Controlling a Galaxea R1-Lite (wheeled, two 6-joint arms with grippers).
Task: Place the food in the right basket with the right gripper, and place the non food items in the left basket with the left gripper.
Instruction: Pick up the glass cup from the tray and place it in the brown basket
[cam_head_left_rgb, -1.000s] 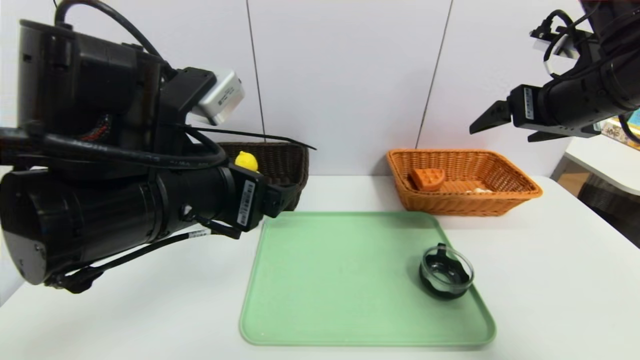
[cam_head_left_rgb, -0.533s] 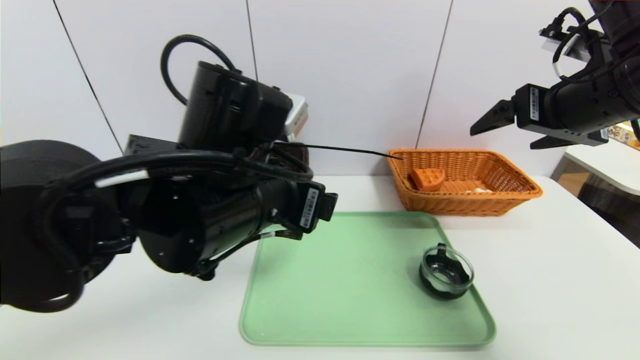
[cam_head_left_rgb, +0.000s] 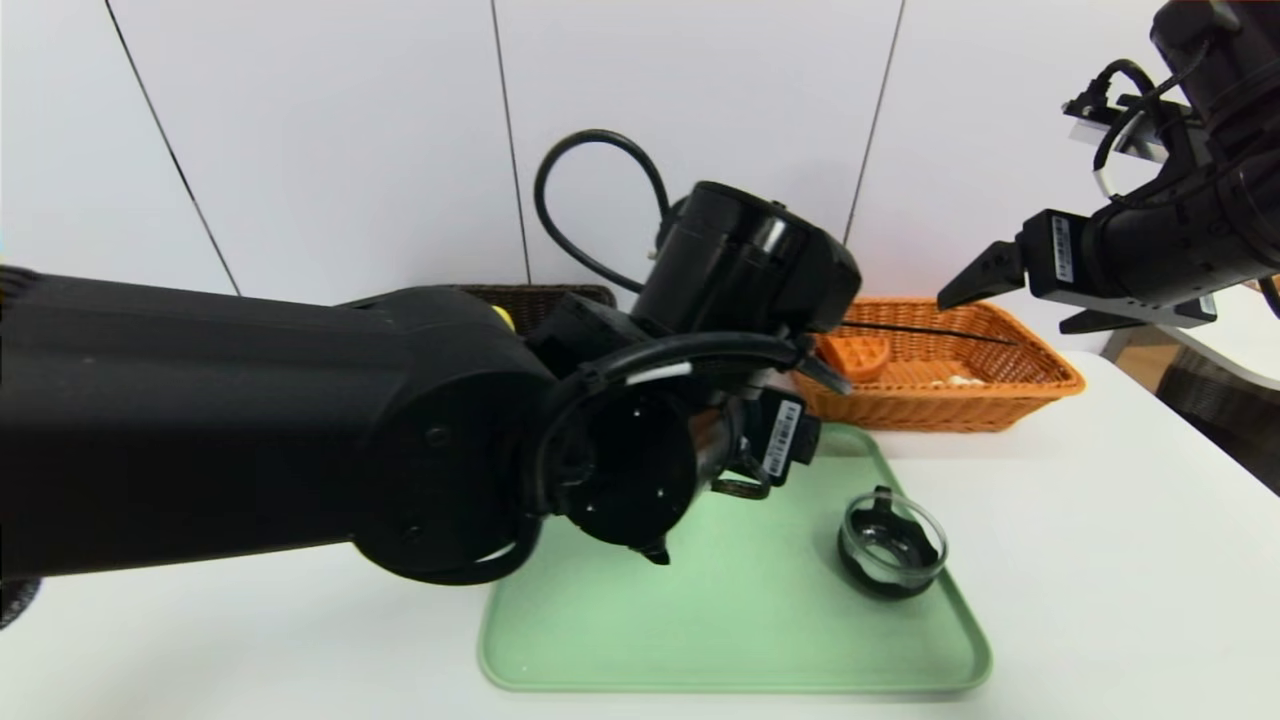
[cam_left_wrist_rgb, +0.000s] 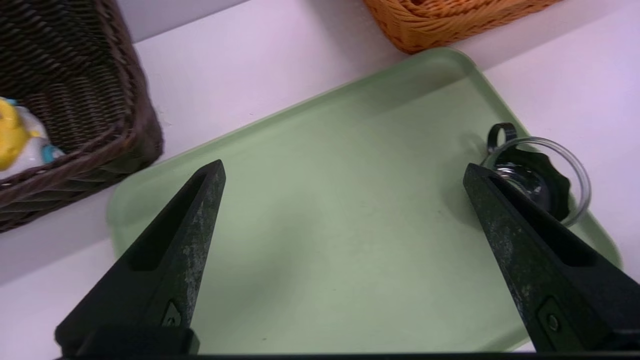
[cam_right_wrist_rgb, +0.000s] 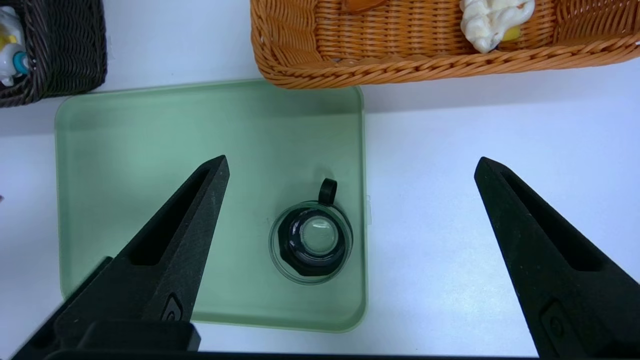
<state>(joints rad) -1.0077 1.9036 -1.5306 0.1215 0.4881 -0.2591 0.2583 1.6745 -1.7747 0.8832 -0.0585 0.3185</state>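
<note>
While seen from the head:
Left gripper (cam_head_left_rgb: 790, 450): hung over green tray (cam_head_left_rgb: 730, 610), arm hiding fingers.
Right gripper (cam_head_left_rgb: 1010, 295): spread wide, empty, high above table in front of orange basket (cam_head_left_rgb: 1000, 400).
Glass bowl (cam_head_left_rgb: 893, 548): sat on tray's right part.
Waffle wedge (cam_head_left_rgb: 858, 355): lay inside orange basket.

Left wrist:
Left gripper (cam_left_wrist_rgb: 344, 172): gaped open, empty, above tray.
Duck toy (cam_left_wrist_rgb: 15, 137): lay in dark basket (cam_left_wrist_rgb: 100, 100).

Right wrist:
Right gripper (cam_right_wrist_rgb: 351, 165): wide open, empty.
Cream piece (cam_right_wrist_rgb: 492, 17): lay in orange basket.
</note>
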